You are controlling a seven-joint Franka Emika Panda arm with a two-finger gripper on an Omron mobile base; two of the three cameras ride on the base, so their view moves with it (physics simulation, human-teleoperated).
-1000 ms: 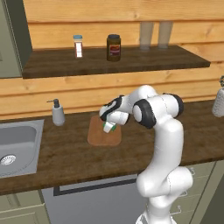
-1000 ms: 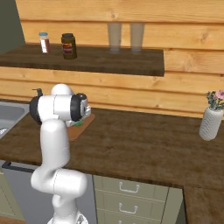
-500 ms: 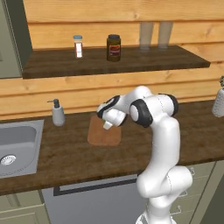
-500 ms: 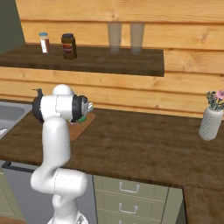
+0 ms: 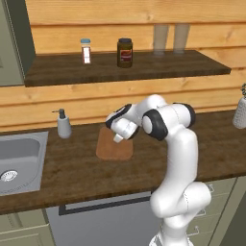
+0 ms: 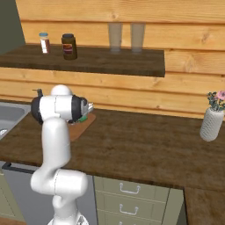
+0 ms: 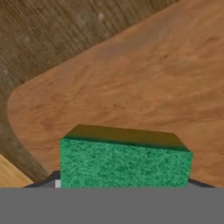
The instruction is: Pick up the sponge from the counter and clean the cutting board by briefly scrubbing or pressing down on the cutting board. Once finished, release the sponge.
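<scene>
Hovering over the cutting board (image 5: 114,147) on the counter (image 5: 72,168), the gripper (image 5: 117,138) has the sponge (image 7: 124,162) at six o'clock in the hand view; grip cannot be told.

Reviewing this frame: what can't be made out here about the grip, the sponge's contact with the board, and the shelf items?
- Gripper: left base view, too small to show open or shut; fingertips aren't clear in the hand view.
- Sponge: hand view, lower part cut off at the bottom, so contact with the cutting board is unclear.
- Sponge, right base view: mostly hidden behind the arm.
- Jar label on the shelf: too small to read.
</scene>
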